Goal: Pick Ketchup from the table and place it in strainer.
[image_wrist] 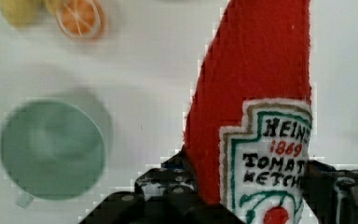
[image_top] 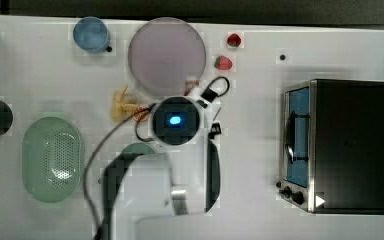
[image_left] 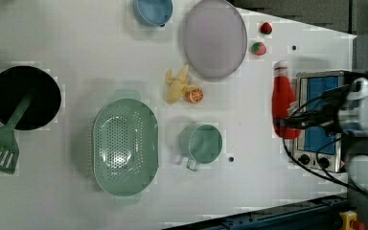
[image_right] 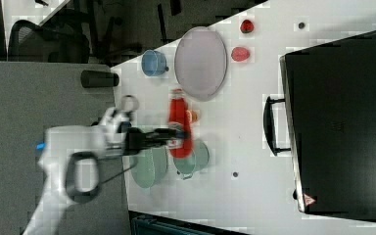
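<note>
The Ketchup (image_wrist: pixel 256 93) is a soft red bottle with a white label. My gripper (image_wrist: pixel 256 198) is shut on its lower part, one black finger on each side. In the left view the Ketchup (image_left: pixel 282 98) hangs clear of the table with its white cap pointing away from the gripper (image_left: pixel 287 128). In the right view the Ketchup (image_right: pixel 178 122) is above the teal cup (image_right: pixel 196 159), beside the gripper (image_right: pixel 175 138). The strainer (image_left: pixel 124 146), a pale mint-green oval basket with holes, sits apart at the top view's left (image_top: pixel 52 159) with nothing in it.
A teal cup with a handle (image_left: pixel 201 143) stands between the strainer and the arm. A purple plate (image_left: pixel 214 38), a blue cup (image_left: pixel 152 10), two strawberries (image_left: pixel 258 48), an orange slice (image_left: pixel 194 95) and a toaster oven (image_top: pixel 340 145) share the table. A black bowl (image_left: pixel 24 96) and spatula (image_left: pixel 0 148) lie at the left view's left.
</note>
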You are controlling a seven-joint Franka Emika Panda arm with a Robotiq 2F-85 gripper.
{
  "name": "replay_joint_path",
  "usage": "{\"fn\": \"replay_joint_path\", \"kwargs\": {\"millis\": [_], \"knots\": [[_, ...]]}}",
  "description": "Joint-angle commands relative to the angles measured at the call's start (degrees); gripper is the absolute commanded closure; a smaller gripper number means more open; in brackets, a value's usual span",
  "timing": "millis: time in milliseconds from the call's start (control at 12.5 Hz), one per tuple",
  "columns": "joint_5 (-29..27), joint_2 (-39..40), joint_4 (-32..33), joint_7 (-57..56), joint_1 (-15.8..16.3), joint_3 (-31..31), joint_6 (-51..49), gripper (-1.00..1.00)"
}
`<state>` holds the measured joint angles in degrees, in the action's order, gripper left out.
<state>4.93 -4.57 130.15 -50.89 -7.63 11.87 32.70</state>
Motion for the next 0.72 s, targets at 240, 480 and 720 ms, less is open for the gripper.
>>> {"fn": "replay_joint_path", "kwargs": {"millis": [240, 480, 720], "knots": [[-5.8, -0.3, -6.0, 18.0, 4.2, 10.3, -6.2, -0.25], [-7.5, 1.3, -6.4, 29.8, 5.7, 17.4, -5.0, -0.25], [-7.5, 5.1, -6.9, 38.7, 6.4, 23.6, -1.9, -0.25]]}}
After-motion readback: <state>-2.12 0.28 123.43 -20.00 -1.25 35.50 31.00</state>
